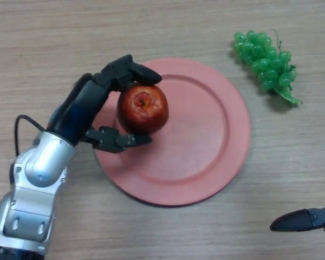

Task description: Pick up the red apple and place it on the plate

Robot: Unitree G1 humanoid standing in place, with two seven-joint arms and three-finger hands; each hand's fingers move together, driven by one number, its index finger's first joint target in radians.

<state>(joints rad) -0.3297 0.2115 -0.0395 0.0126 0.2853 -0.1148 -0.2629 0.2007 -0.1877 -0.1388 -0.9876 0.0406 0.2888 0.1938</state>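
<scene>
The wooden table (292, 179) spreads under everything I see, pale and grained. On it lies the pink plate (206, 151), round and flat, taking up the middle of my view. My left arm (38, 184) comes in from the lower left, silver at the forearm and black further up, slanting toward the plate's left rim. At its end my left hand (100, 103) is curled round the red apple (143, 108): the fingers wrap over its top and far side, the thumb presses in from below on the near side, so the apple is pinched between them. The apple sits over the left part of the plate, inside the rim, stem hollow facing up; whether it rests on the plate or hangs just above it I cannot tell. A bunch of green grapes (266, 65) lies on the table beyond the plate's upper right edge, apart from it. My right hand (306, 220) shows only at the lower right corner, a dark fingertip pointing left over the table, well apart from the plate, its fingers straight.
</scene>
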